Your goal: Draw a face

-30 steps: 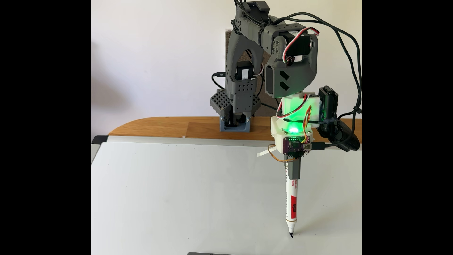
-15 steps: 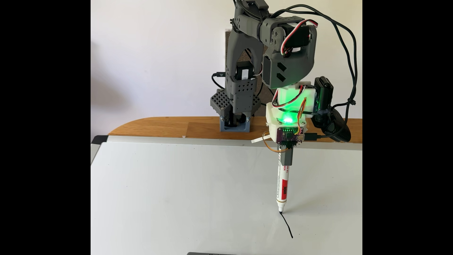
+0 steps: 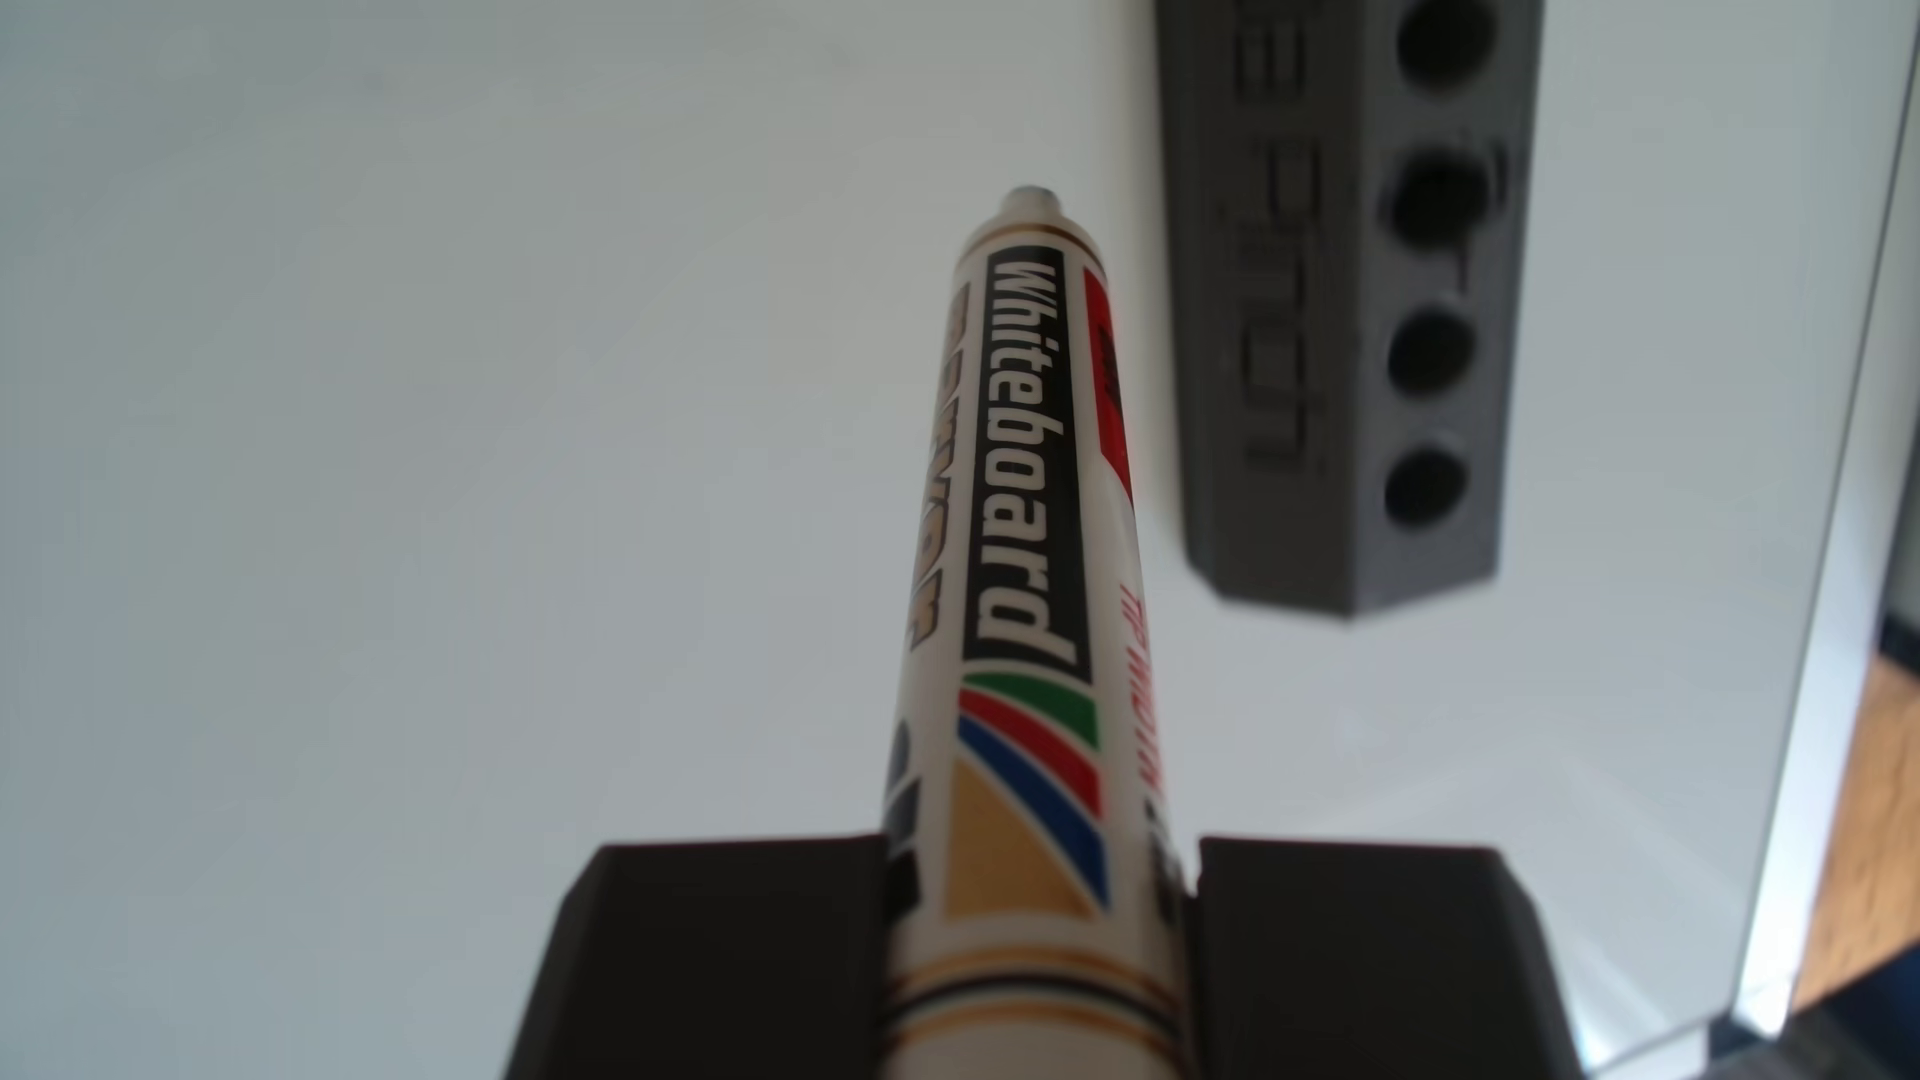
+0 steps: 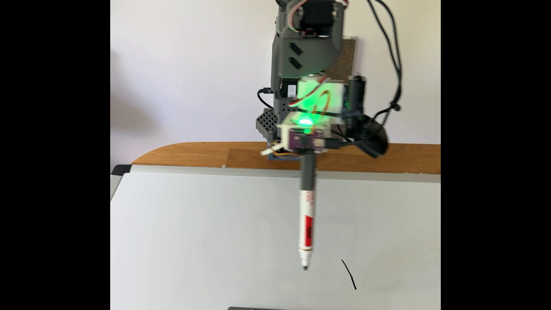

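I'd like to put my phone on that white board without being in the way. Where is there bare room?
The board is bare across its whole left half, from the corner and top rail down. It is busy at the right: the marker hangs beside the black stroke, and in the other view the grey block lies near the board's edge.

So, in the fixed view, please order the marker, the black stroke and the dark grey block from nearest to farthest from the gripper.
1. marker: held in the gripper, hanging below it.
2. black stroke: on the whiteboard, right of the marker tip.
3. dark grey block: at the board's near edge, bottom of the picture.
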Controlling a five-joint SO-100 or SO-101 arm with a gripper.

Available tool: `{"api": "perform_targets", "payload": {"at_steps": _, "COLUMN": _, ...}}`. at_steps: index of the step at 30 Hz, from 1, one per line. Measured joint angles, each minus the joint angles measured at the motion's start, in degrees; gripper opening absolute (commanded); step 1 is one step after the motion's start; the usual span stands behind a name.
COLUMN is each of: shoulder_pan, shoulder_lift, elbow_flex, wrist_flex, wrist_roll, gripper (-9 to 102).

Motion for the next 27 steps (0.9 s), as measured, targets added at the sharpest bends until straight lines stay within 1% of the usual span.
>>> {"api": "perform_targets", "payload": {"at_steps": 9, "shoulder_pan": 2.2, "shoulder_lift": -4.7, "elbow_flex": 0.2, "wrist_flex": -0.3, "wrist_roll": 0.0, "gripper": -1}}
{"api": "perform_targets", "payload": {"at_steps": 15, "shoulder_pan": 2.5, "shoulder_lift": -7.6, "elbow_flex": 0.2, "wrist_flex": -4.0, "wrist_roll": 0.2, "gripper": -1}}
{"api": "perform_targets", "payload": {"at_steps": 27, "shoulder_pan": 3.7, "shoulder_lift": -9.1, "elbow_flex": 0.2, "wrist_flex": -4.0, "wrist_roll": 0.2, "gripper": -1}}
